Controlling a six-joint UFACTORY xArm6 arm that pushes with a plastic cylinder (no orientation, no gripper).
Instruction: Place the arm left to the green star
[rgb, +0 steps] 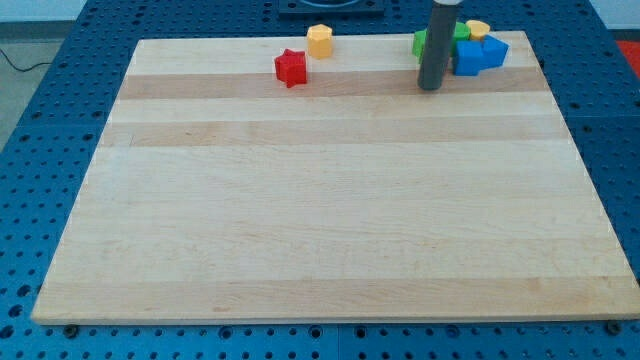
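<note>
Bare wood filled the whole near half of the wooden board (330, 230), which lay on a blue perforated table (40, 150); every block sat along the far edge at the view's top. From there, starting at the arm: my tip (430, 88) rested on the board near the top right, the dark rod rising straight up out of view. It carried no jaws, so nothing opened or closed, and it held nothing; it could only push. Just behind the rod, partly hidden by it, sat a green block (421, 43) showing at the rod's left, and more green (461, 33) showed at its right; I judged this to be the green star, though the rod covered too much to confirm the shape or tell whether these were one block or two. The tip stood just below that green, toward the view's bottom, rather than clearly at its left, so the task looked close but not finished. Further right, two blue blocks (480, 54) were packed against the green, with a yellow block (478, 28) behind them at the board's edge. That crowding probably explained an approach from the open side. Well apart to the view's left lay a yellow hexagonal block (319, 40) and a red star (291, 67), leaving free room for a short move leftward.
</note>
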